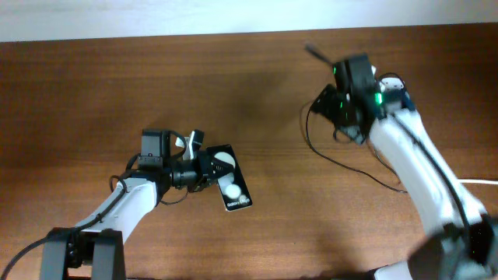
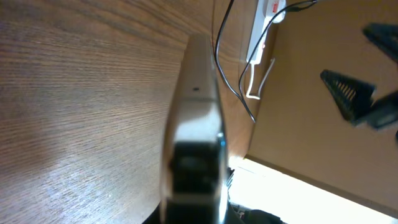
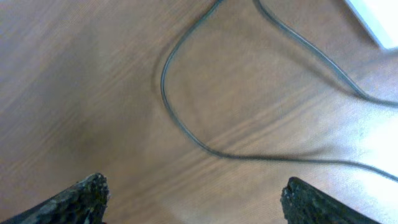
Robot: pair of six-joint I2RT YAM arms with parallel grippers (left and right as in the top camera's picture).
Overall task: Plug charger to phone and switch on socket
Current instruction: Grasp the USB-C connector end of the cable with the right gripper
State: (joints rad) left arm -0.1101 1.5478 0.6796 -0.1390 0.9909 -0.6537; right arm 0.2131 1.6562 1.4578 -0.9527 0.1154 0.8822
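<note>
My left gripper point(image 1: 204, 168) is shut on one end of the phone point(image 1: 234, 187), a black slab with two white round patches. In the left wrist view the phone point(image 2: 196, 106) shows edge-on, close over the table. The charger's thin black cable point(image 1: 346, 162) loops on the table under my right gripper point(image 1: 315, 76), which is open and empty. In the right wrist view the cable point(image 3: 186, 127) lies ahead of the spread fingers point(image 3: 196, 199). The white socket point(image 2: 268, 15) with red marks lies at the far side, mostly hidden under the right arm in the overhead view. I cannot pick out the connector tip.
A thick white cord point(image 1: 481, 181) runs off the right edge. A white corner point(image 3: 380, 18) shows at the top right of the right wrist view. The right gripper's fingers point(image 2: 364, 74) show in the left wrist view. The table's far edge runs along the top.
</note>
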